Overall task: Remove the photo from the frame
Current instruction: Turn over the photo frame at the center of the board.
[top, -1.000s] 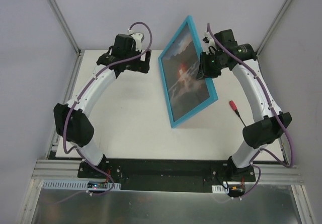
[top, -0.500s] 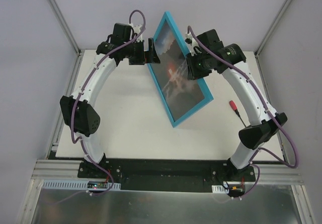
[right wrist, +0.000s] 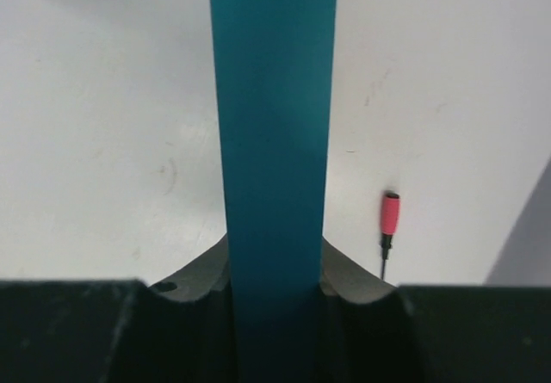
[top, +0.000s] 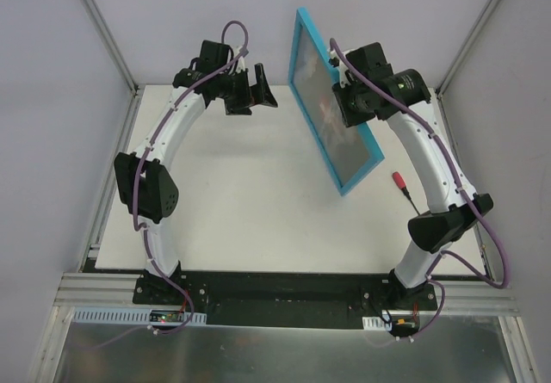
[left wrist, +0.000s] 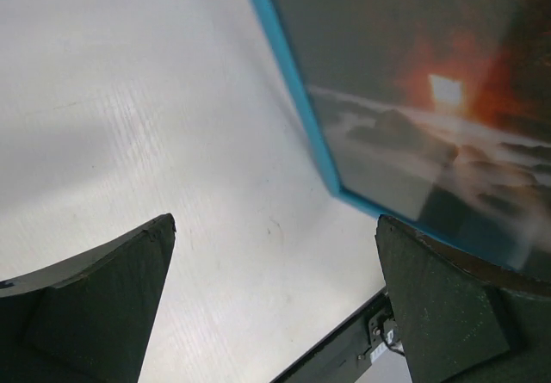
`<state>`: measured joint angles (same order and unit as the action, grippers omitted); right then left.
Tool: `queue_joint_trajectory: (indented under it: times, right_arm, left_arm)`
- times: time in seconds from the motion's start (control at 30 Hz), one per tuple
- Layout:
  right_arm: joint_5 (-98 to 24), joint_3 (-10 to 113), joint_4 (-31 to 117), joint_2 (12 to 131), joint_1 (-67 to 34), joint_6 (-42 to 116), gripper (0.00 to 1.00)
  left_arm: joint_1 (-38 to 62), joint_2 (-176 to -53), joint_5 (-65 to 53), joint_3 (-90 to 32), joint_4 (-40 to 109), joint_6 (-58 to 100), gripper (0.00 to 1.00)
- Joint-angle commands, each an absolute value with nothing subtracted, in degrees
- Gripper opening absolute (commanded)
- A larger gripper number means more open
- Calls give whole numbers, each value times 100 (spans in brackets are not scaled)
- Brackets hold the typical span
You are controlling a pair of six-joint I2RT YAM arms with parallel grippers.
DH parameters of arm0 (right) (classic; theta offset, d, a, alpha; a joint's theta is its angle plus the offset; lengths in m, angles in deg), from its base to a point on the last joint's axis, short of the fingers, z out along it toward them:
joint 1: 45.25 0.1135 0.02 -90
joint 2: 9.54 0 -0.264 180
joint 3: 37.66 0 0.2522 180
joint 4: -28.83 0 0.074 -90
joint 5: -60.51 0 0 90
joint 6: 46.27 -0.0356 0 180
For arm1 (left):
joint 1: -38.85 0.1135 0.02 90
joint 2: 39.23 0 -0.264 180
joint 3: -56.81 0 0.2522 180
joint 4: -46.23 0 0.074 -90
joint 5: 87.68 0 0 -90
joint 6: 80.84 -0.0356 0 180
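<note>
My right gripper [top: 351,108] is shut on the right rim of the light-blue frame [top: 315,108] and holds it tilted up above the table. The photo [top: 331,116] sits behind the glass, with its orange glow faintly showing. In the right wrist view the frame's blue edge [right wrist: 274,142] runs straight up between my jaws [right wrist: 274,271]. My left gripper [top: 261,89] is open and empty, to the left of the frame and apart from it. In the left wrist view the frame's corner [left wrist: 331,181] and the photo [left wrist: 430,125] lie ahead at upper right, between my fingers [left wrist: 95,288].
A red-handled screwdriver [top: 405,189] lies on the white table at the right, also in the right wrist view [right wrist: 388,219]. The table's front black rail [top: 275,288] carries both arm bases. Grey walls and metal posts enclose the back and sides.
My right gripper has swung the frame to the right and more upright. My left gripper, which was near the frame's left edge, now stands apart from it and open.
</note>
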<state>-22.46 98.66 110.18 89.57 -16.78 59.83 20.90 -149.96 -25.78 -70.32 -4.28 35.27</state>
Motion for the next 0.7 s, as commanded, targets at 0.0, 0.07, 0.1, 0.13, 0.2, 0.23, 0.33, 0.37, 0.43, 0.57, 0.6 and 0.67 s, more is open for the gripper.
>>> queue_joint_trajectory:
  times: [0.0,0.07,0.1,0.13,0.2,0.23,0.33,0.37,0.43,0.57,0.6,0.67]
  right_arm:
    - [-999,10284,10262,8714,-1739,6596,0]
    - [-770,10257,10200,8741,-1722,6711,0]
    - [-682,10222,10165,8758,-1722,6763,0]
    - [-594,10196,10147,8793,-1704,6799,0]
    - [-471,10143,10121,8890,-1669,6852,0]
    - [-383,10125,10095,8942,-1634,6895,0]
    - [-58,10020,9989,9092,-1450,7036,0]
    - [39,9976,9954,9153,-1380,7097,0]
    - [197,9923,9910,9259,-1221,7150,0]
    - [601,9827,9857,9531,-914,7238,0]
    - [654,9800,9849,9575,-835,7238,0]
    - [847,9739,9848,9698,-659,7247,0]
  left_arm:
    - [2250,-15084,-2730,-7463,-444,4080,99]
    - [2312,-15198,-2888,-7586,-436,4159,99]
    - [2347,-15260,-2958,-7639,-427,4185,99]
    - [2373,-15313,-3020,-7692,-409,4221,99]
    - [2443,-15383,-3099,-7745,-374,4300,99]
    - [2470,-15418,-3134,-7754,-348,4335,99]
    - [2549,-15489,-3222,-7754,-321,4432,99]
    - [2575,-15515,-3257,-7745,-313,4458,99]
    - [2628,-15542,-3301,-7719,-304,4511,99]
    - [2734,-15533,-3442,-7605,-269,4564,99]
    - [2769,-15507,-3460,-7552,-260,4572,99]
    - [2874,-15437,-3573,-7430,-207,4607,99]
